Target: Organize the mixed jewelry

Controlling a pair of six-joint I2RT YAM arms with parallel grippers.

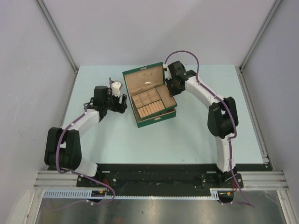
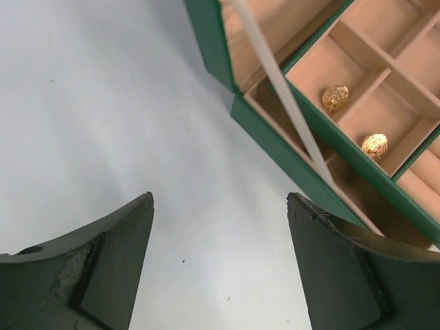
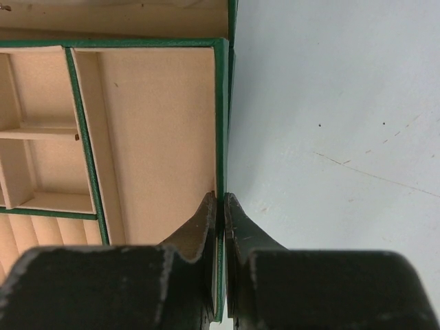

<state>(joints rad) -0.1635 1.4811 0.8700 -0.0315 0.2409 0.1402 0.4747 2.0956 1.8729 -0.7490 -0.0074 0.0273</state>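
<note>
Left end effector [image 2: 220,198] hangs with its jaws spread wide and nothing between them, over bare desk [image 2: 103,103] just beside the left wall of the green jewelry box [image 2: 275,141]. The right end effector [image 3: 221,203] is pinched shut on the thin right-hand wall of that box's lift-out tray, holding it raised and askew over the box.

By my reading the sorting is partly done or near its end. Two gold filigree pieces [image 2: 335,97] sit in neighbouring compartments of the tray, one to each cell. From the left wrist they lie ahead and to the right of the open jaws, past the box wall and a white strap [image 2: 275,75] that runs across to the lid [image 1: 142,80]. The large compartment beside the right end effector shows only tan lining.

From overhead a small pale glint shows inside the lid, but it is too small to name. No loose piece shows on the desk in any view, and neither arm carries one. Whether more jewelry waits to be placed cannot be told.
</note>
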